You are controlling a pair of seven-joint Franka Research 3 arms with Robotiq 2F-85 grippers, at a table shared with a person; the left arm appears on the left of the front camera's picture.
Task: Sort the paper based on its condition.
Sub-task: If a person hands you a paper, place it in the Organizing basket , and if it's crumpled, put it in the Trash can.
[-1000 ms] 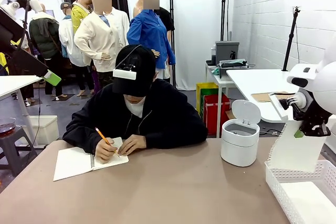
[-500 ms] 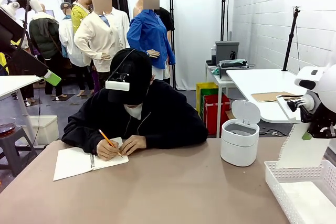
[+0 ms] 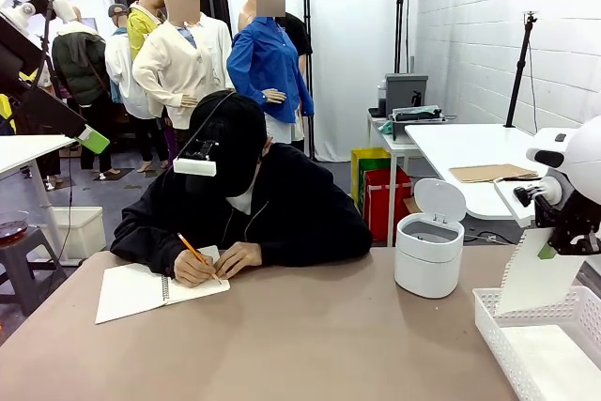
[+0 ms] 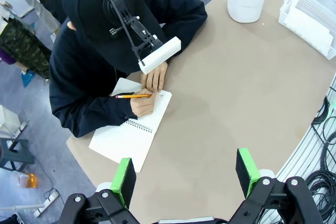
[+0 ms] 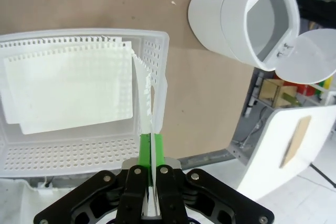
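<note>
The brown surface [image 3: 310, 335] is mostly bare, with a person in a black hoodie [image 3: 244, 208] bent over a spiral notebook [image 3: 150, 290] at the far side, writing with a pencil [image 3: 191, 249]. At the right edge sits a white perforated basket [image 3: 535, 349], and behind it a small white bin [image 3: 429, 251] with its lid tipped up.

From the right wrist view, flat sheets [image 5: 68, 85] already lie in the basket, ragged hole-edges along one side, so part of the sorting looks done. The bin's inside looks empty from here. Whether more pages are to come isn't clear; the person has the notebook in front of them.

The right claw [image 3: 547, 249] is pressed together on one sheet of paper [image 3: 537, 281], pinching it by its top edge so it hangs down edge-on over the basket's far wall. It seems a fairly flat page, so the basket looks the right place for it.

Compared with a second ago, the right arm has drawn back toward the right edge and dropped, bringing the sheet lower over the basket.

The left claw [image 4: 186, 174] hangs high above the surface, its green pads [image 4: 123, 178] spread wide and holding nothing.
</note>
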